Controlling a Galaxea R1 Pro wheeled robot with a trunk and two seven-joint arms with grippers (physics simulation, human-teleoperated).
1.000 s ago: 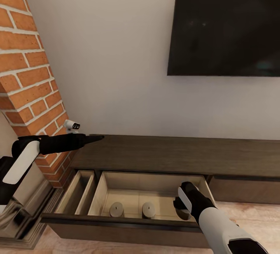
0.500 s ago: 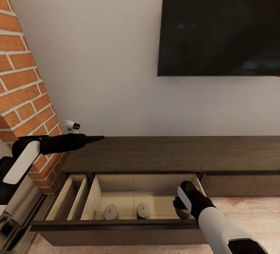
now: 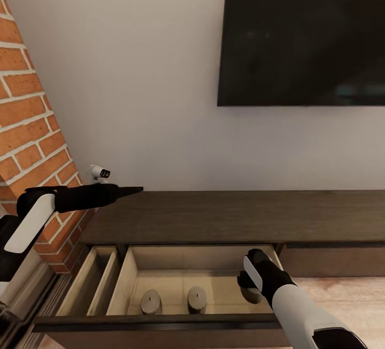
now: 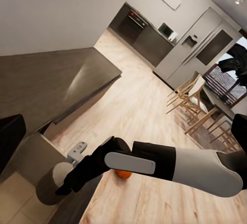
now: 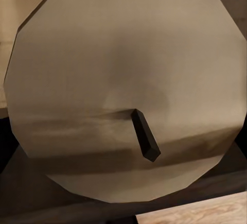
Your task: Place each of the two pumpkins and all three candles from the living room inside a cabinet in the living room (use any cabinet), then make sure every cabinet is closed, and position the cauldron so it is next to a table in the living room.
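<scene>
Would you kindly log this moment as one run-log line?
drawer: open | candles inside: two | right gripper: over third candle | left gripper: above cabinet top

White-shelled arms [image 3: 305, 311] (black joints)

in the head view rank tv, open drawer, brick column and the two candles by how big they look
1. TV
2. Drawer
3. Brick column, near the drawer's size
4. Left candle and right candle, alike

candles [image 3: 151, 301] [image 3: 197, 299] upright in cabinet [image 3: 224, 215] open drawer | pumpkin [image 4: 123, 174] on floor
</scene>
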